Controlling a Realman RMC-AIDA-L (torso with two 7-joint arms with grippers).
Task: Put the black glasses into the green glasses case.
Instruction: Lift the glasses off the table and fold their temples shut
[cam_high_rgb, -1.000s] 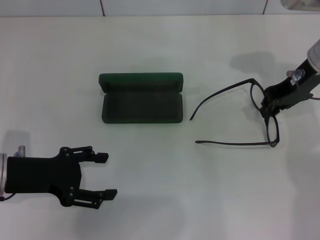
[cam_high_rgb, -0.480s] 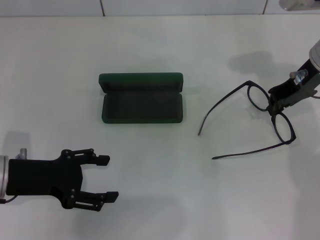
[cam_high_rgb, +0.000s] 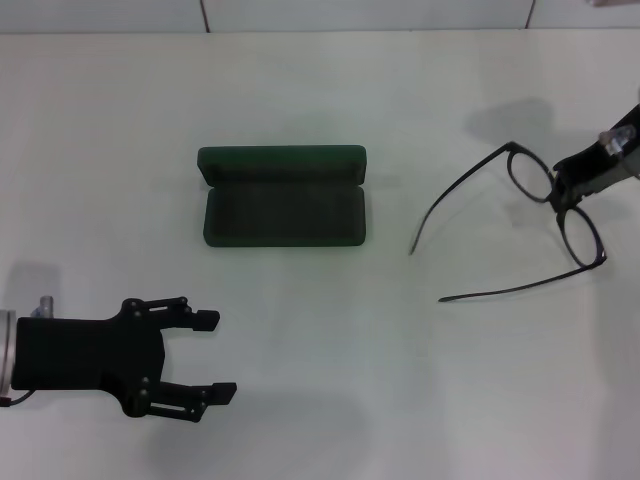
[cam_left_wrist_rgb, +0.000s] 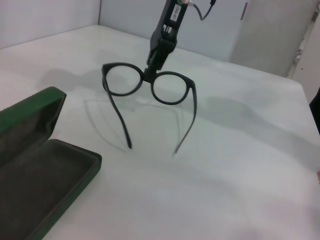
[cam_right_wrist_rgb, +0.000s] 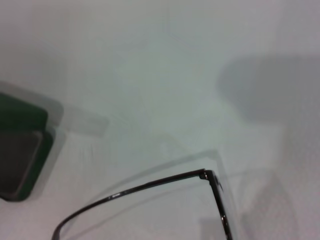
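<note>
Above white table, right end effector pinches black glasses, temples pointing toward green glasses case.

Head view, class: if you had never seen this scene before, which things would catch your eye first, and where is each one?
First, the black glasses, held at the bridge by the right hand at the table's right edge, temple arms unfolded and pointing toward the middle. Next, the green glasses case lying open at the centre, its dark lining showing. Last, the left hand, open, at the near left corner.
</note>
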